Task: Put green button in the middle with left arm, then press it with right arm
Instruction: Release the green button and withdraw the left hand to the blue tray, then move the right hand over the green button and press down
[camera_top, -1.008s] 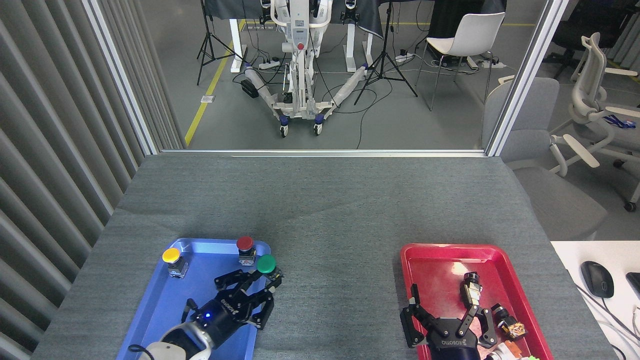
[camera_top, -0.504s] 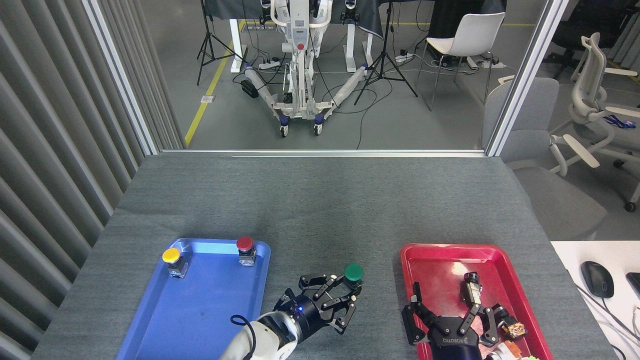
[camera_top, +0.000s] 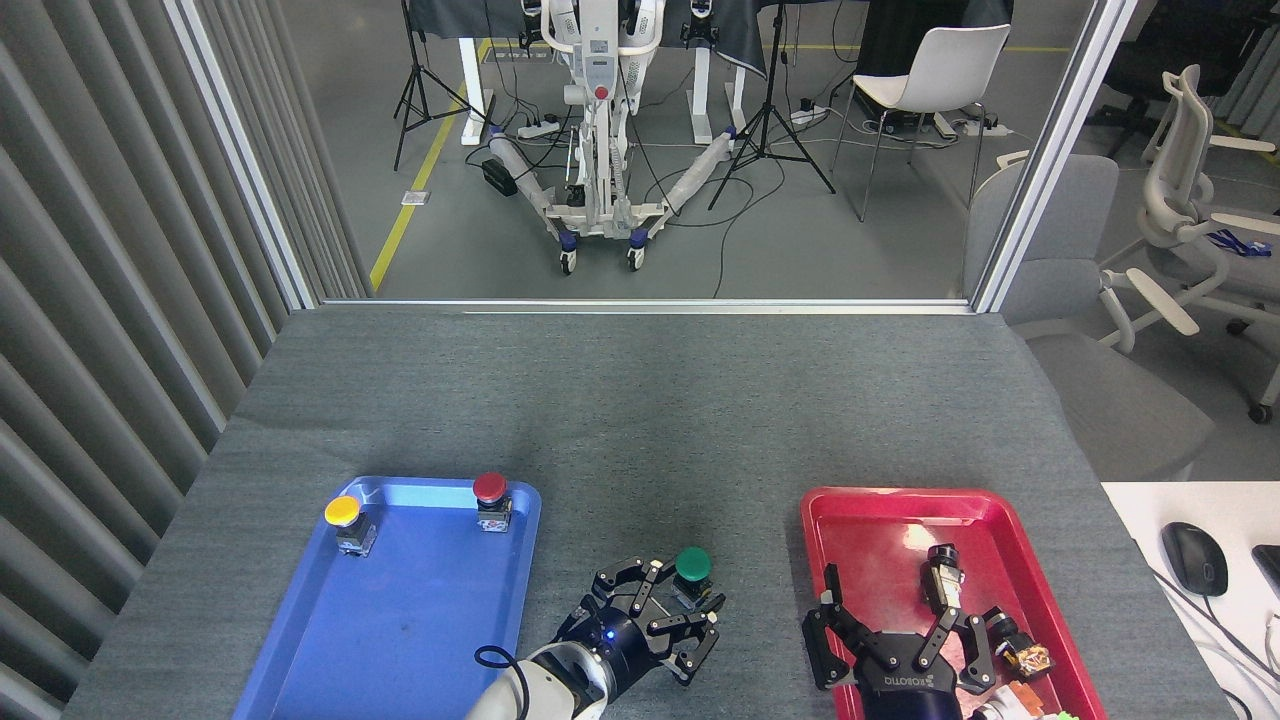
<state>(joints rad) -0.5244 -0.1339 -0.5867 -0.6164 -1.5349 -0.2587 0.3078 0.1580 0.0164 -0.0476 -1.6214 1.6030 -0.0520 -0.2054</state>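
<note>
The left gripper is releasing the green button from between its fingers, on the grey tabletop between the blue tray and the red tray. To its right, the right gripper is hovering over the red tray with its fingers spread, gripping nothing.

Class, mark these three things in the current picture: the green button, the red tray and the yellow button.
green button (camera_top: 692, 563), head view, on its round green cap.
red tray (camera_top: 880, 494), head view, on its far rim.
yellow button (camera_top: 342, 510), head view, on its yellow cap.
</note>
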